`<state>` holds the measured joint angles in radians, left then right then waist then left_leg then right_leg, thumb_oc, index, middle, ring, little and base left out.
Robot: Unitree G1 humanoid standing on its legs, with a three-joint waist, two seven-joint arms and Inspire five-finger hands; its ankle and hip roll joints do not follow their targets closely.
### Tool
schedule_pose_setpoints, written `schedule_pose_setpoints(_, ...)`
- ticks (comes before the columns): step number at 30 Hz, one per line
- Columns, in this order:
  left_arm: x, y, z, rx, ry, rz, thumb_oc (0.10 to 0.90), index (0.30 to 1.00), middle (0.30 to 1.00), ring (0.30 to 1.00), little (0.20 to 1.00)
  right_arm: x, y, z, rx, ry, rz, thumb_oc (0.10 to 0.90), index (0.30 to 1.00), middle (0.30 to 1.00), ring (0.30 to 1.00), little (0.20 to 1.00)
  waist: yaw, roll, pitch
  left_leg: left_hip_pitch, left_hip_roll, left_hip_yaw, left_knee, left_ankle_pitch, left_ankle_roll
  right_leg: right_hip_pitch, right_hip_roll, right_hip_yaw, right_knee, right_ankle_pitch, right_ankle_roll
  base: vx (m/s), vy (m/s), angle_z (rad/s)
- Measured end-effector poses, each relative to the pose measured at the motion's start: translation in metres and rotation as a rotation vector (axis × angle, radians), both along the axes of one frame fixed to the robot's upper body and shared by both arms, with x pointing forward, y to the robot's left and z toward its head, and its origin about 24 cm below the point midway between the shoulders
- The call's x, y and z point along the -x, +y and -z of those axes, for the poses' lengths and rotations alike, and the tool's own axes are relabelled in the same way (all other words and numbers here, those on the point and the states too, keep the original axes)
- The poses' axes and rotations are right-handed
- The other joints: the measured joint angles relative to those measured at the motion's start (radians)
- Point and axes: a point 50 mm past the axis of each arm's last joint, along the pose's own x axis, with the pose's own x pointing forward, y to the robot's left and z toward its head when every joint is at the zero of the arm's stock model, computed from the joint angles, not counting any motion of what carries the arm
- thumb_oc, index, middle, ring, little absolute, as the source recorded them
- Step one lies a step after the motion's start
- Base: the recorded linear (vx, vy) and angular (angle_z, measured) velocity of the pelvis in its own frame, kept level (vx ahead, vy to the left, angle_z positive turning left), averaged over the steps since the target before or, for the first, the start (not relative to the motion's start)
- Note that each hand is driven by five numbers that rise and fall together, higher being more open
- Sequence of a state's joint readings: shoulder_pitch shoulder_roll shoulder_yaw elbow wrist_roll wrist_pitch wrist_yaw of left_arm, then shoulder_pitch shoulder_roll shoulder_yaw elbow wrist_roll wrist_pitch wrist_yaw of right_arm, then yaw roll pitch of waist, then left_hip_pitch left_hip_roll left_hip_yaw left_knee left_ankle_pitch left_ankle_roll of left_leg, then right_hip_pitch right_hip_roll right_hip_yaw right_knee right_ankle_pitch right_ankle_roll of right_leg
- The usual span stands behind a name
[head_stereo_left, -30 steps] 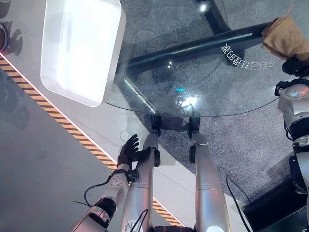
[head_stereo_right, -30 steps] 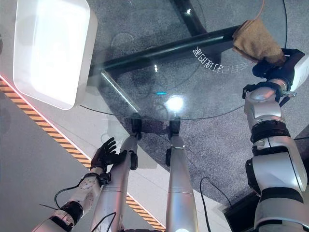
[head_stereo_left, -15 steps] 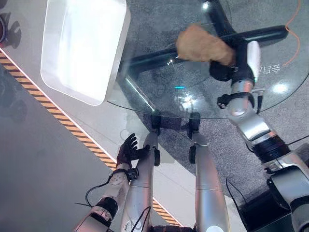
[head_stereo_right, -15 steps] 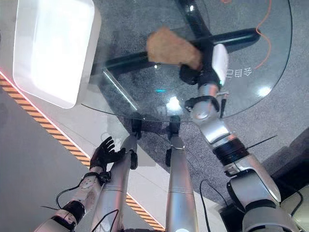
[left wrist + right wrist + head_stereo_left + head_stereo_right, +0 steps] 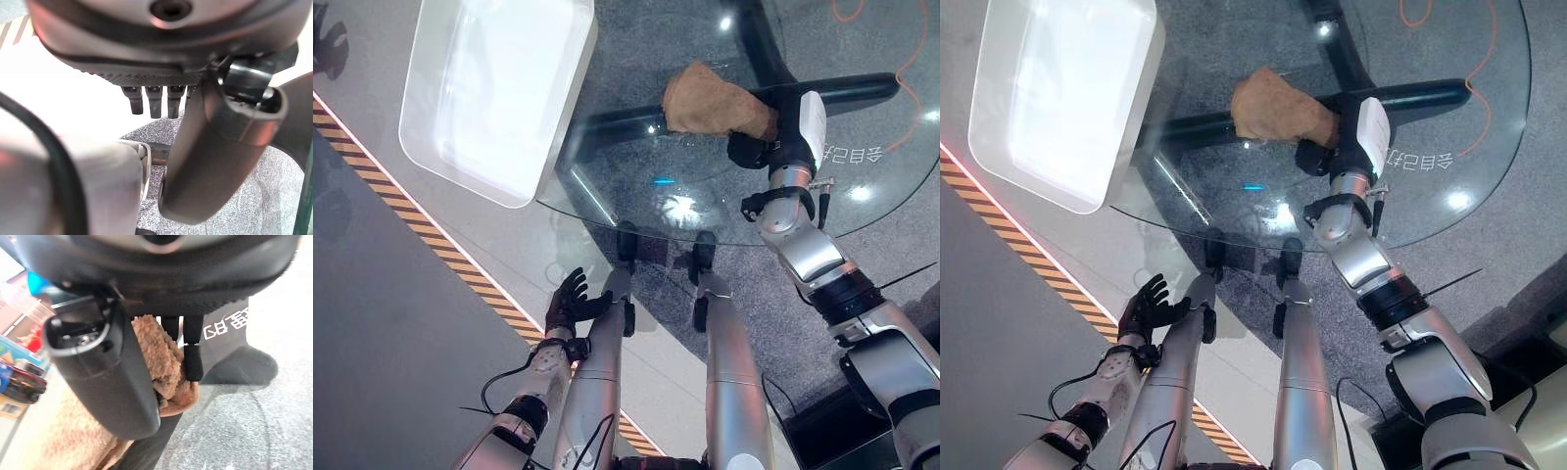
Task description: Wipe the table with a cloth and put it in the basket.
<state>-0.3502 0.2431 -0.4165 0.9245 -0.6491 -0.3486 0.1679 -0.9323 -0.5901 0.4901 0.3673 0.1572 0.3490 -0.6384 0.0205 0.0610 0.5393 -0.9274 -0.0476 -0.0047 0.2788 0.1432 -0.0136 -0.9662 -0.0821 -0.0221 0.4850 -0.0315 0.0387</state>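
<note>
A tan cloth point(image 5: 708, 96) lies bunched on the round glass table point(image 5: 705, 201), near its middle. My right hand point(image 5: 751, 150) is just right of the cloth and shut on its near edge. In the right wrist view the cloth point(image 5: 159, 360) is pinched between the thumb and the fingers point(image 5: 193, 355). A white rectangular basket point(image 5: 570, 98) stands at the table's left and overhangs its edge. My left hand point(image 5: 570, 300) hangs open below the table's front edge, holding nothing, and its fingers point(image 5: 152, 101) are straight.
Black table legs point(image 5: 636, 119) show through the glass. The table's curved front edge point(image 5: 636, 228) lies close before me. A yellow-black striped line point(image 5: 431, 247) crosses the floor at the left. An orange cable point(image 5: 897, 61) lies on the floor at the far right.
My right hand has swept the cloth from the table's far right edge leftward to its middle, then held about there. The left hand has stayed put. The camera has shifted a little.
</note>
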Motion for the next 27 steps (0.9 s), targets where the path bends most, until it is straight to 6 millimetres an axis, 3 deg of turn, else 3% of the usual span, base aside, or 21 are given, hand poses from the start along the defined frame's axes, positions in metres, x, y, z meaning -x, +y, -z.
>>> schedule_pose_setpoints(7,0.000,0.001,0.000,-0.003,0.007,0.001,0.800,0.900,0.900,0.900,0.900,-0.002,0.002,-0.008,0.096,0.024,-0.062,0.100,0.300,0.300,0.300,0.200,-0.001,0.000,0.000,-0.001,0.000,-0.003,-0.005,0.000,0.000,0.000,0.000,-0.002,-0.001,-0.003,0.004,0.00,0.000,0.00)
schedule_pose_setpoints(12,0.000,-0.003,-0.002,0.003,0.000,0.017,0.800,0.900,0.900,0.900,0.900,0.003,0.019,-0.016,0.298,0.089,-0.233,0.100,0.300,0.300,0.300,0.200,0.003,0.000,0.000,-0.001,0.002,-0.009,-0.016,0.003,-0.004,-0.001,0.001,-0.016,-0.003,-0.004,-0.001,0.00,-0.003,0.03)
schedule_pose_setpoints(20,-0.002,-0.007,-0.005,-0.002,-0.007,0.044,0.800,0.900,0.900,0.900,0.900,0.016,0.064,0.012,0.487,0.273,-0.541,0.100,0.300,0.300,0.300,0.200,0.036,0.000,0.000,-0.001,0.003,-0.030,-0.022,0.005,-0.006,0.000,0.001,-0.032,0.001,-0.016,-0.011,0.00,-0.007,0.06)
schedule_pose_setpoints(27,0.001,-0.001,-0.004,-0.028,0.006,0.056,0.800,0.900,0.900,0.900,0.900,0.025,0.075,0.026,0.542,0.368,-0.662,0.100,0.300,0.300,0.300,0.200,0.032,0.000,0.000,-0.003,-0.004,-0.033,-0.023,0.002,-0.011,0.000,-0.007,-0.035,0.004,-0.021,-0.005,0.00,-0.006,0.02)
